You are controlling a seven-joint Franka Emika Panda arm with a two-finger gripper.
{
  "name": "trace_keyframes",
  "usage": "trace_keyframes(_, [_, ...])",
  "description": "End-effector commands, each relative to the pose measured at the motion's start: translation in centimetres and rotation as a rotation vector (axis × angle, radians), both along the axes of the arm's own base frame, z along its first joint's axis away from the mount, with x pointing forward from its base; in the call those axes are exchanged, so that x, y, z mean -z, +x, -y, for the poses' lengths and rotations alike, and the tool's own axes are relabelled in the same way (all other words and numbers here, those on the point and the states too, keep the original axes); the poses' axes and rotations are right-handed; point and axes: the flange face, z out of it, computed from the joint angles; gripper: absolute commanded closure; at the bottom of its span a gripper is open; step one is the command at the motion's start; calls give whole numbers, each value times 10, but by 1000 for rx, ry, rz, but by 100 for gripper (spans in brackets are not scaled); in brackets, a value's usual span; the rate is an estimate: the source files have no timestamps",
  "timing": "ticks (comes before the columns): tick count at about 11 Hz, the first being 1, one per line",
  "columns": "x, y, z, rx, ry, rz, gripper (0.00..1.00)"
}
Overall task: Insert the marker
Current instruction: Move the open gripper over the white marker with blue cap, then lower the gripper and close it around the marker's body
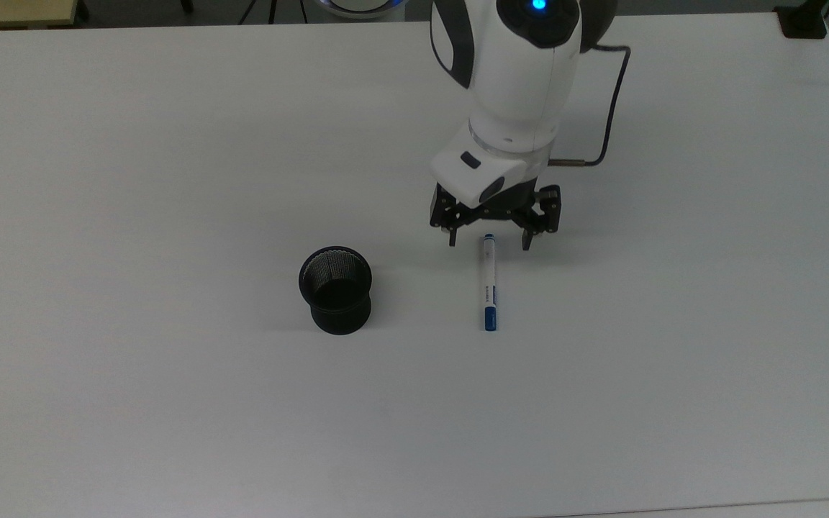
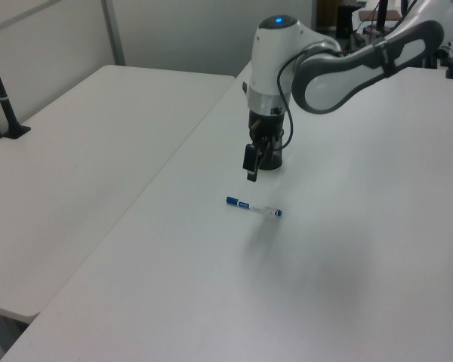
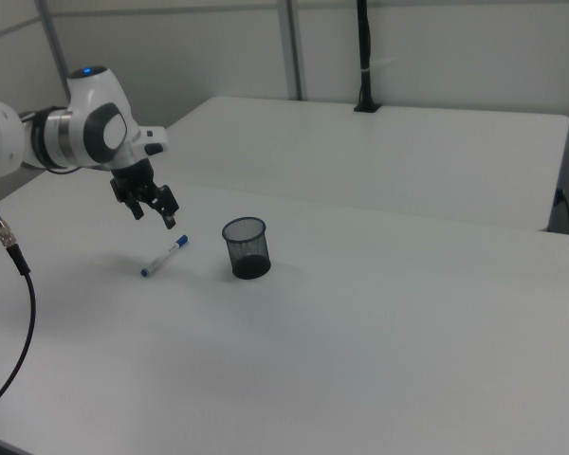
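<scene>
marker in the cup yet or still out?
Out. The white blue-capped marker lies flat on the white table, apart from the black mesh cup.

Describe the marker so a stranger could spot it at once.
On the white table, the top view's right of the black mesh cup, lies the marker, below the open gripper. It is slim and white-barrelled with a blue cap, lying flat while the cup stands upright.

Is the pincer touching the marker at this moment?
Apart. The right view shows the pincer open and hanging in the air, with white table visible between its fingertips and the marker lying flat below.
</scene>
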Motion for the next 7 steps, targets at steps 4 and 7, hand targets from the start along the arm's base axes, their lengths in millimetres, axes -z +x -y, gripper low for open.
trace_keyframes(4, [67, 17, -20, -27, -77, 70, 18])
trace_keyframes(7, [81, 14, -28, -38, -83, 59, 36])
